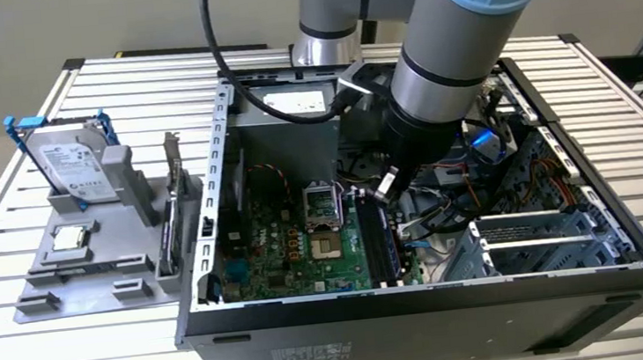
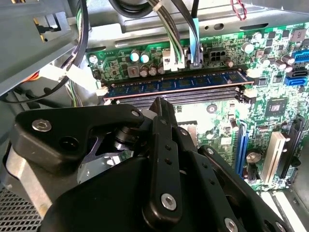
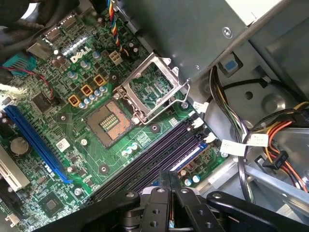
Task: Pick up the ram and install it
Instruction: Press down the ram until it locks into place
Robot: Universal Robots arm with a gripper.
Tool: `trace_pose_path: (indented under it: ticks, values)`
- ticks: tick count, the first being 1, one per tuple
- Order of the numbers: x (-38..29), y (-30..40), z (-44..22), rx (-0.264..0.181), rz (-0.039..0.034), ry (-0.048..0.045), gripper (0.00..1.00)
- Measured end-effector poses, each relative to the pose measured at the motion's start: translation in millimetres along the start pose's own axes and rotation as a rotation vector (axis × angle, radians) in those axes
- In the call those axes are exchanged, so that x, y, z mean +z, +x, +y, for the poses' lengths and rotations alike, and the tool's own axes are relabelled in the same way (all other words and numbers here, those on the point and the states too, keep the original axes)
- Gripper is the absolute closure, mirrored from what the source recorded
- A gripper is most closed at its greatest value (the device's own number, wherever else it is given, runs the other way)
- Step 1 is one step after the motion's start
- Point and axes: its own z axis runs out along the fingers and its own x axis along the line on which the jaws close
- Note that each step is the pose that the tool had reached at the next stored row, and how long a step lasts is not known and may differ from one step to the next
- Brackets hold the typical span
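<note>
The ram (image 2: 178, 83) is a long dark blue stick with black chips. It stands on edge in the outermost memory slot of the motherboard (image 2: 270, 72), between two white end clips. In the first wrist view the ram (image 3: 192, 155) shows as a thin blue edge beside the empty black slots (image 3: 154, 157). My gripper (image 2: 161, 102) is shut, its black fingers pressed together with nothing between them. Its tip (image 3: 171, 176) hovers just over the slots next to the ram. In the exterior view the gripper (image 1: 388, 187) reaches down inside the open computer case, above the ram (image 1: 377, 238).
Bundled cables (image 1: 454, 207) crowd the case on the exterior view's right. The open processor socket (image 1: 318, 205) lies beside the slots. Outside the case, a grey holder (image 1: 82, 269) carries a silver hard drive (image 1: 70, 164) in a blue frame and an upright card (image 1: 175, 198).
</note>
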Motion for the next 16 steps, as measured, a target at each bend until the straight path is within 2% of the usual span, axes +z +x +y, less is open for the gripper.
trace_pose_path:
  ticks: [16]
  values:
    - [0.9, 0.0, -0.1, -0.097, -0.0006, -0.0094, 1.00]
